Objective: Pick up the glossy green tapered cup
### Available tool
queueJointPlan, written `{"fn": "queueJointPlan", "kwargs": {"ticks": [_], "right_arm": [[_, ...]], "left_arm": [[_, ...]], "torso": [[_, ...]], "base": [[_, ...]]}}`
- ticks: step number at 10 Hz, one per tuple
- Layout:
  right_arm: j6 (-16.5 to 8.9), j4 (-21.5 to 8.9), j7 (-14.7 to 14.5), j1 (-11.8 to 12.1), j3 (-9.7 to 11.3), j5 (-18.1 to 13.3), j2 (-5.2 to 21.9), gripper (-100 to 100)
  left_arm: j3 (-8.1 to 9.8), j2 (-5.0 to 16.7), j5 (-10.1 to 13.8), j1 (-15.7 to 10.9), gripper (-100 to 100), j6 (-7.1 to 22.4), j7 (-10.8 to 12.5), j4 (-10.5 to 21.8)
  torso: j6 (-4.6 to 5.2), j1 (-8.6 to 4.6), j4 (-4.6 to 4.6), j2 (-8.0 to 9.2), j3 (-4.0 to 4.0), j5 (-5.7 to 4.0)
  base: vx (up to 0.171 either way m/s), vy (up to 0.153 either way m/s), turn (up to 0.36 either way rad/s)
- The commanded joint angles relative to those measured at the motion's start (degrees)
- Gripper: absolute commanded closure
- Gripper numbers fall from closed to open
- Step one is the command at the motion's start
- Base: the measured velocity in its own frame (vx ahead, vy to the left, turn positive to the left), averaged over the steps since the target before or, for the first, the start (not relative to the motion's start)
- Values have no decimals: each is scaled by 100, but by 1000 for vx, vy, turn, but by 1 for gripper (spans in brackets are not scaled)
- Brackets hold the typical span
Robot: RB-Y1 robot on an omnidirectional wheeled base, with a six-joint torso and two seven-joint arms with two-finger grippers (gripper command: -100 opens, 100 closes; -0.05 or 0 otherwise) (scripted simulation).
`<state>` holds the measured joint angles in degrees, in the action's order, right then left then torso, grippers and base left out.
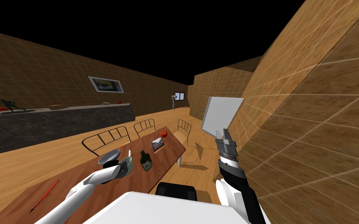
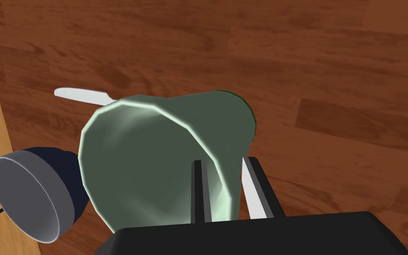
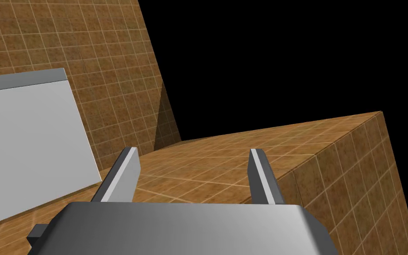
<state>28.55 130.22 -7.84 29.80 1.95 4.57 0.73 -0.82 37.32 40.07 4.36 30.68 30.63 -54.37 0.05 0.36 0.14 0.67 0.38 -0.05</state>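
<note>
Over the table's left side: the left hand [image 2: 223, 161] is clamped on the green cup [image 2: 154, 146], one finger inside the mouth and the other outside, pinching the wall at the rim.
Cup: above the brown wooden table [image 2: 331, 79], just beside a dark bowl with a grey inside [image 2: 26, 201] on its far-left side. A white utensil [image 2: 79, 95] lies just beyond it and a green bottle [image 1: 146, 160] stands near on its right.
Right hand: raised at the right by the wall [image 3: 194, 152], fingers apart, holding nothing.
Done: the reach and the grip look complete.
Left: the lift. Whether the cup's base has cleared the table cannot be told.
Risk: a one-wall pinch may let the cup swing, and the bowl sits close.
</note>
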Motion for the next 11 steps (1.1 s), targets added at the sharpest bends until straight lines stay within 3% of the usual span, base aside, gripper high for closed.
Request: {"fn": "queueJointPlan", "kwargs": {"ticks": [1, 3, 4, 6, 7, 8, 10, 11], "right_arm": [[0, 0, 0, 0, 0, 0, 0, 0], [0, 0, 0, 0, 0, 0, 0, 0], [0, 0, 0, -1, 0, 0, 0, 0], [0, 0, 0, 0, 0, 0, 0, 0], [0, 0, 0, -1, 0, 0, 0, 0], [0, 0, 0, 1, -1, 0, 0, 0], [0, 0, 0, 2, -1, 0, 1, 0], [0, 0, 0, 3, -1, 0, 1, 0]], "left_arm": [[49, -22, -99, -167, 100, 51, 107, 159], [224, -88, -382, -589, 100, 190, 410, 594], [224, -88, -382, -696, 100, 190, 410, 707], [399, -154, -665, -1127, 100, 328, 712, 1134], [399, -154, -665, -1225, 100, 328, 712, 1254], [487, -187, -807, -1448, 100, 397, 863, 1448], [470, -187, -790, -1447, 100, 390, 841, 1465], [471, -190, -796, -1452, 0, 399, 851, 1473]], "torso": [[0, 0, 0, 0, 0, 0], [7, 4, -1, -19, -10, -1], [9, -3, 3, 3, 2, -1], [2, -3, 3, 2, 3, -6], [5, -4, 7, 23, 14, -6], [-9, -7, 4, 12, 9, -10], [-7, -10, 2, -13, -4, -14], [-11, -9, -2, -36, -16, -16]], "base": [[-118, 14, -121], [-185, 22, -319], [-191, 13, -140], [-228, 14, -285], [-195, 2, -155], [-169, 2, -208], [-79, -7, -67], [-10, -2, 3]]}}
